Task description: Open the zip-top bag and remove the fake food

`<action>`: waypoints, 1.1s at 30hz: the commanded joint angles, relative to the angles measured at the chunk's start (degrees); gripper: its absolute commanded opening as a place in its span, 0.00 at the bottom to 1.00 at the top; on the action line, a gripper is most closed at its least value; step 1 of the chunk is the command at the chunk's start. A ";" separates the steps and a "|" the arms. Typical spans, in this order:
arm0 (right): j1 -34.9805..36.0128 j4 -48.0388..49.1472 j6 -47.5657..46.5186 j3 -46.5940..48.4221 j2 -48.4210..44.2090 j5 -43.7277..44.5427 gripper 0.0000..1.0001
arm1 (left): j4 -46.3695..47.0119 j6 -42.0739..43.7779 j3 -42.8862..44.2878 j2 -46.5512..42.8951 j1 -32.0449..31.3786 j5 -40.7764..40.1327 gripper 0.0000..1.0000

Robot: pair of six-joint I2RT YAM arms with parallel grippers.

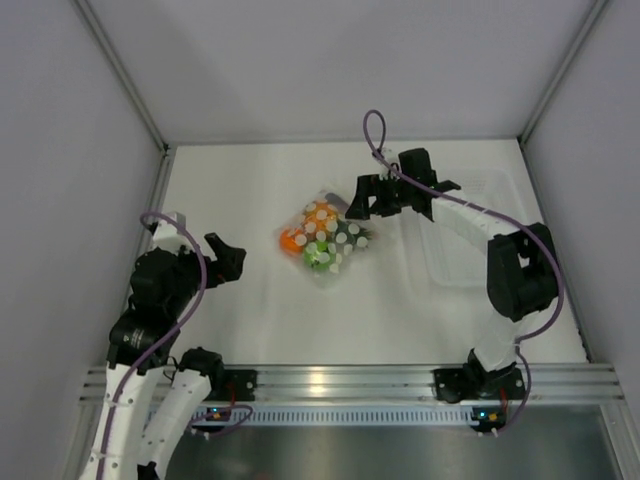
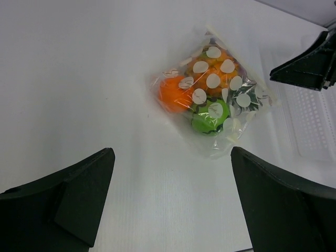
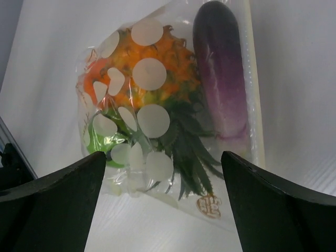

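The zip-top bag, clear with white dots, lies flat and closed mid-table. Inside it is the fake food: an orange pineapple with green leaves, a purple eggplant, a green ball and a small orange. My right gripper hovers at the bag's far right end, open, and in the right wrist view its fingers stand wide on either side of the bag's near edge. My left gripper is open to the left of the bag, well apart from it, with only bare table between its fingers.
A rigid clear tray sits right of the bag, under the right arm; it also shows at the right edge of the left wrist view as the tray. White walls enclose the table on three sides.
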 commanded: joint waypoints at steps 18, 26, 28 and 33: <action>0.68 11.02 4.51 1.24 11.31 -11.86 0.60 | 3.93 0.40 -0.59 -0.06 0.21 2.20 0.99; 1.55 12.79 4.00 -2.37 7.45 -11.17 0.00 | 3.93 0.32 -0.59 -0.23 0.21 1.93 0.99; 2.08 12.36 2.86 -3.24 5.17 -8.98 0.00 | 3.93 0.32 -0.59 -0.14 0.21 1.93 0.99; 4.98 9.29 -4.08 -7.54 -5.53 1.04 0.00 | 4.02 0.32 -0.41 0.56 0.21 2.28 0.99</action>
